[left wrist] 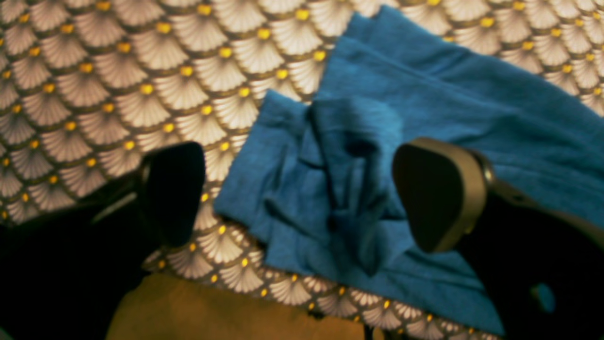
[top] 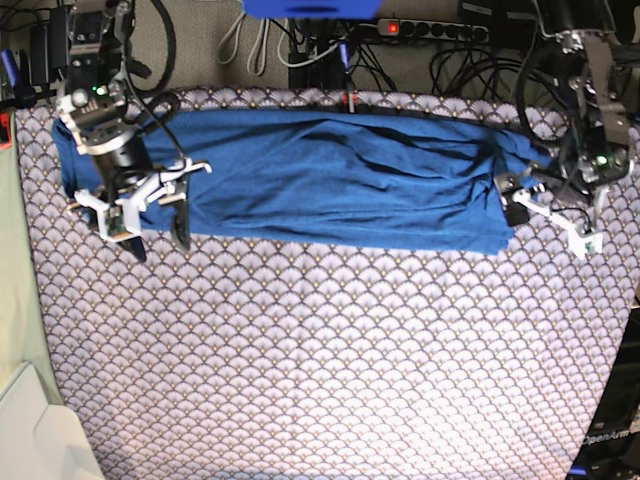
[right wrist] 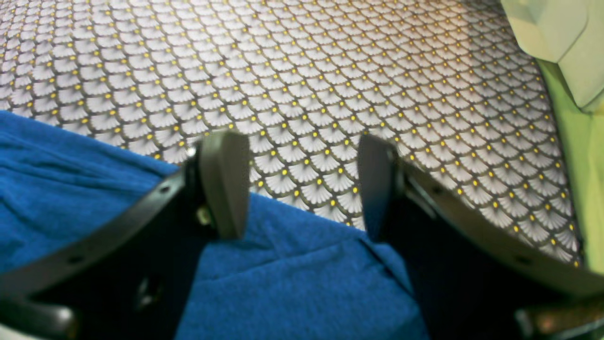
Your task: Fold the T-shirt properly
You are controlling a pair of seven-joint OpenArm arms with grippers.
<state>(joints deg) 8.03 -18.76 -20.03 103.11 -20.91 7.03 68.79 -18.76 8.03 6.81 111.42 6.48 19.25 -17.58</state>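
The blue T-shirt (top: 330,180) lies as a long folded band across the back of the table. My left gripper (top: 550,222) is at its right end, open. In the left wrist view the open gripper (left wrist: 306,193) straddles a crumpled end of the shirt (left wrist: 330,189), with one finger (left wrist: 439,193) over the cloth and the other over the tablecloth. My right gripper (top: 155,235) is at the shirt's left front edge, open and empty. In the right wrist view the open gripper (right wrist: 299,189) hangs over the shirt's edge (right wrist: 292,264).
A grey scallop-patterned tablecloth (top: 330,360) covers the table. Its edge runs close behind the crumpled end (left wrist: 292,288). A pale green object (top: 30,420) sits at the front left corner and also shows in the right wrist view (right wrist: 557,38). Cables and a power strip (top: 430,30) lie behind the table.
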